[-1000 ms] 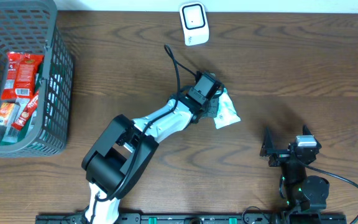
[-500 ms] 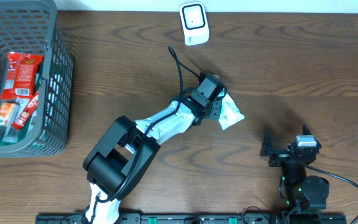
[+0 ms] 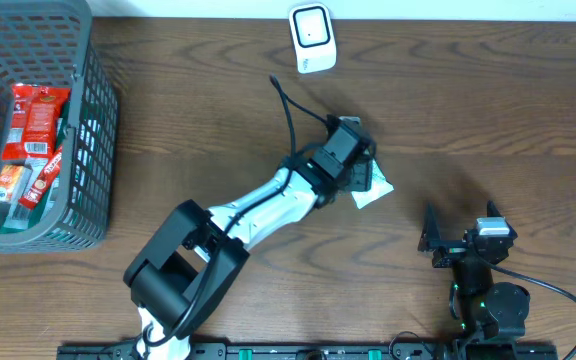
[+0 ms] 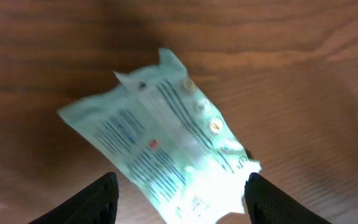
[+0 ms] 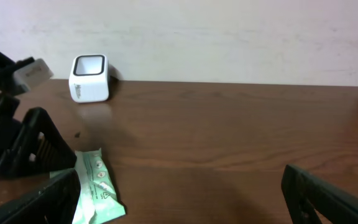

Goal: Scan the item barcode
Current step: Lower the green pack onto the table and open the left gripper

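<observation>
The right tool (image 5: 179, 196) shows its two dark fingers (image 5: 45, 199) at the bottom corners, spread wide with nothing between them. On the brown wooden tabletop (image 5: 229, 130), a green-and-white packet (image 5: 97, 183) lies flat at lower left. The left arm's black tool (image 5: 20, 146) is just beside it. A small white scanner (image 5: 90, 77) stands farther back, near the pale wall (image 5: 229, 34).

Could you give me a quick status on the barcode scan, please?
Left gripper open above packet, not gripping. Right gripper open, empty. Packet flat on table, short of scanner. Nothing between them.
</observation>
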Robot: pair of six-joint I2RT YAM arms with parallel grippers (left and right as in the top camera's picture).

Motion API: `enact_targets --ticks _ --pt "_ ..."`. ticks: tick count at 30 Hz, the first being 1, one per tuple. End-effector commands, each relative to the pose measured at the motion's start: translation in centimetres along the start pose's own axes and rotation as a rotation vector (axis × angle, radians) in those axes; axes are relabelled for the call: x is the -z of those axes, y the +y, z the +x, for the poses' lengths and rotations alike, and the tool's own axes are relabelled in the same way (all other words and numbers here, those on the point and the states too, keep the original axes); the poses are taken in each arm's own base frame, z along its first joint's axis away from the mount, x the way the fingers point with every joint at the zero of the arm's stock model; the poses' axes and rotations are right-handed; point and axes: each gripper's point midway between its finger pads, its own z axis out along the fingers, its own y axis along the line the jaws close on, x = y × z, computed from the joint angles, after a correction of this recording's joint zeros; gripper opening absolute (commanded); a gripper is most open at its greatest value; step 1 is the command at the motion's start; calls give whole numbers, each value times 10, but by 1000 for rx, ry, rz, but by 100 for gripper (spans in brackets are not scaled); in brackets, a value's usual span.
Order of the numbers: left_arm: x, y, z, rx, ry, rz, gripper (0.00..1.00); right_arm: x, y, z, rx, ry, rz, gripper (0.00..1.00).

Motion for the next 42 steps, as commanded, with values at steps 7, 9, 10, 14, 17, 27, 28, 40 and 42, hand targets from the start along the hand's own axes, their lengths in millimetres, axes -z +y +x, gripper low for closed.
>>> enact_targets --ticks 7,9,10,14,17,27,28,40,42 --pt "-28 22 25 26 -37 -192 70 0 -2 0 10 0 7 99" --pt "-31 25 29 24 -26 -203 70 0 -2 0 10 0 7 99" --pt "-32 28 30 23 -21 -211 70 0 -2 0 10 0 7 99" --pt "-30 36 34 -16 -4 -250 68 0 -2 0 10 0 7 99" --pt "-28 42 42 -55 34 -276 67 0 -2 0 10 0 7 99" --pt "-17 63 65 -98 144 -359 62 0 -2 0 10 0 7 99" --pt "-15 63 66 -99 148 -363 63 0 -2 0 10 0 7 99" --pt "24 35 32 -88 57 -280 64 0 -2 0 10 0 7 99" --pt "44 28 18 -133 41 -251 64 0 -2 0 10 0 7 99"
